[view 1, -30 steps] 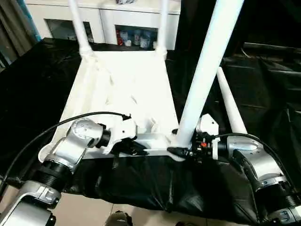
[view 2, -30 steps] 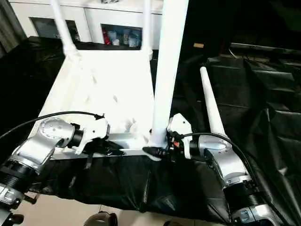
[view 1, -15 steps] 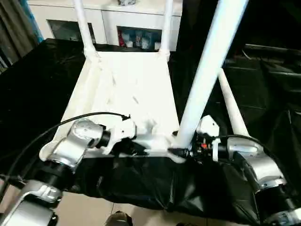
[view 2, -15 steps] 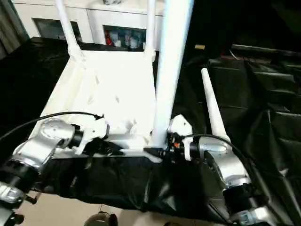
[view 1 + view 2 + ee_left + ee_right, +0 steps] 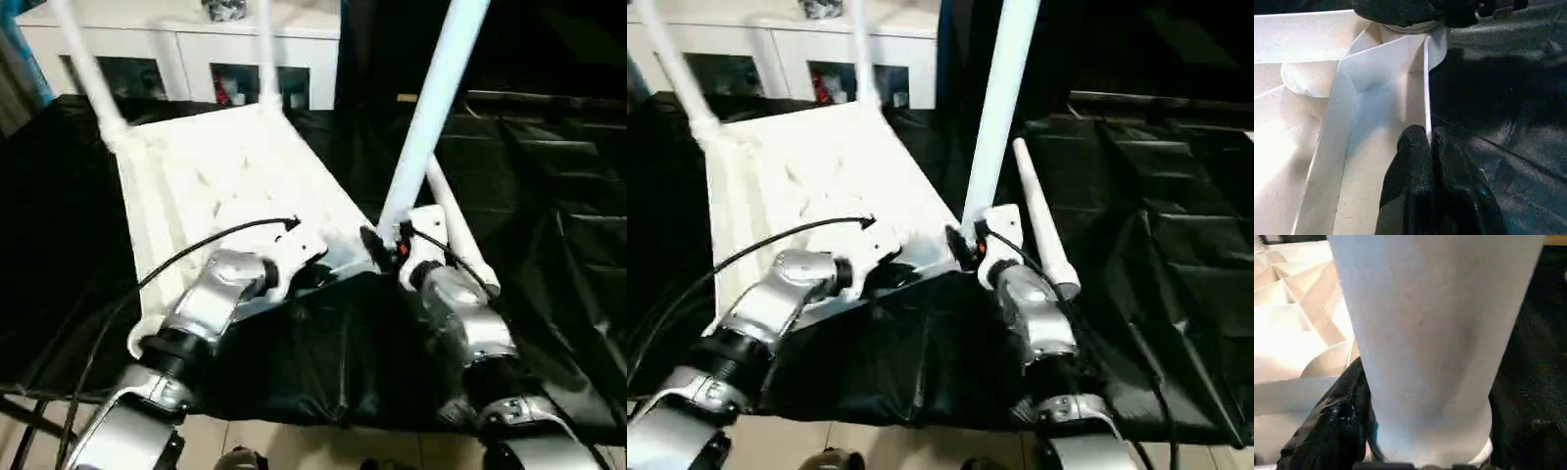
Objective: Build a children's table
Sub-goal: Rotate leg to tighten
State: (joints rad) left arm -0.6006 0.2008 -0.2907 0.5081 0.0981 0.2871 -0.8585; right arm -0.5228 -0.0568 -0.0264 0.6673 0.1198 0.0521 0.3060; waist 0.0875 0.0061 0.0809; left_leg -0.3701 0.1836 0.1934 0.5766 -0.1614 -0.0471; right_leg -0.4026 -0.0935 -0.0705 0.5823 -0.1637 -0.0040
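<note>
The white tabletop [image 5: 211,176] lies upside down on black cloth, its ribbed underside up. Two legs [image 5: 83,69] [image 5: 266,49] stand in its far corner sockets. A third leg [image 5: 431,108] rises upright from the near right corner socket. My right gripper [image 5: 380,245] is closed around the base of that leg [image 5: 1435,333], with one black finger [image 5: 1332,426] beside it. My left gripper [image 5: 1429,134] is shut on the thin near rim [image 5: 1426,93] of the tabletop, a short way left of that corner. A fourth leg [image 5: 1038,220] lies loose on the cloth to the right.
A white cabinet [image 5: 186,59] with glass-fronted compartments stands behind the work surface. Creased black cloth [image 5: 549,215] covers the surface to the right and hangs over the front edge. Light floor shows below that edge.
The whole view has swung and shifted. Both grippers keep their holds. The near right corner with its leg now sits farther from me, and the tabletop lies at an angle.
</note>
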